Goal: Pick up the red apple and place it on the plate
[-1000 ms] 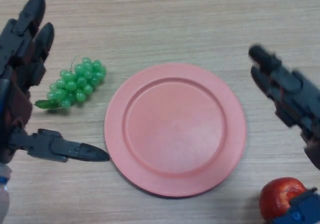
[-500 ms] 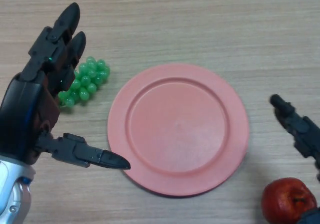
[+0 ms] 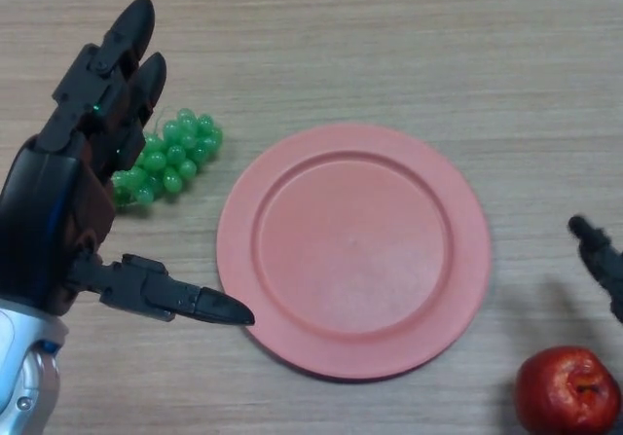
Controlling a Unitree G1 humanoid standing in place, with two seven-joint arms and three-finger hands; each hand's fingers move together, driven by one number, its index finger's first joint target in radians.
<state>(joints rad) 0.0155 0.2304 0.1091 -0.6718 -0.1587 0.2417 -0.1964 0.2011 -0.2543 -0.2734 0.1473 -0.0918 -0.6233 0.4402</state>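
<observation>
The red apple [image 3: 567, 390] lies on the wooden table at the lower right corner, apart from the plate. An empty pink plate [image 3: 354, 248] sits in the middle. My left hand [image 3: 73, 201] hovers at the left with fingers straight and thumb stretched toward the plate's left rim, holding nothing. Only a fingertip of my right hand [image 3: 598, 252] shows at the right edge, above the apple and not touching it.
A bunch of green grapes [image 3: 165, 159] lies left of the plate, partly hidden behind my left hand's fingers. The wooden table [image 3: 389, 46] stretches bare behind the plate.
My right hand has drawn back to the right and down, nearly out of view, uncovering the whole apple. My left hand moved right, further into view, earlier and has barely shifted since.
</observation>
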